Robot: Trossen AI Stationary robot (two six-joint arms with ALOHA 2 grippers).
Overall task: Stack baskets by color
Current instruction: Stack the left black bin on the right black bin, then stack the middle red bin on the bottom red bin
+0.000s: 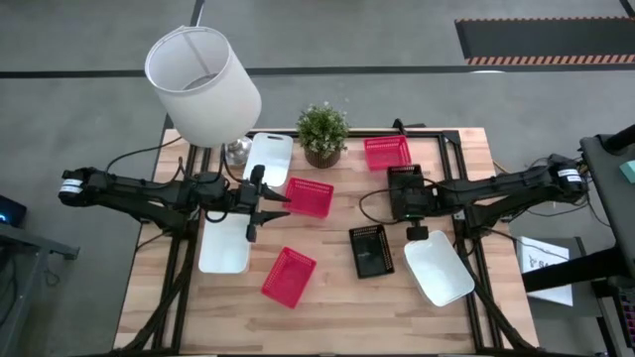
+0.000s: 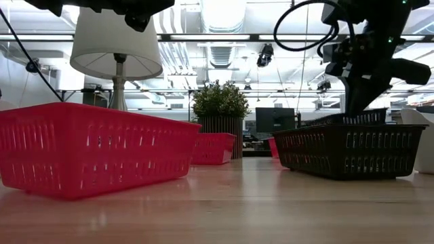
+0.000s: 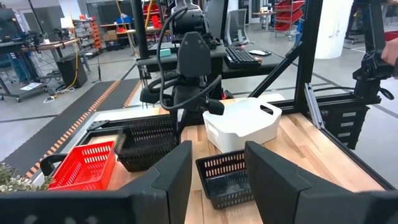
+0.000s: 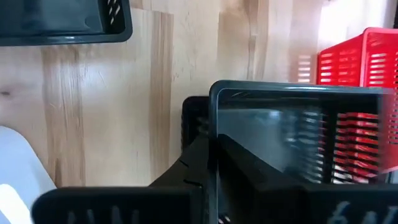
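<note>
I see my right gripper [image 1: 404, 190] pinching a black basket's [image 1: 406, 184] rim by the red one [image 1: 387, 152]; left gripper [image 1: 266, 203] hangs w/ jaws open.

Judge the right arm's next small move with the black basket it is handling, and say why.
Probably finish letting go and lift clear. The right gripper has its fingers at the rim of a black basket that is up over another black one beside the red basket. Another black basket lies apart nearer the front, so it likely goes there next. The left gripper waits open by the white cutting boards.
</note>
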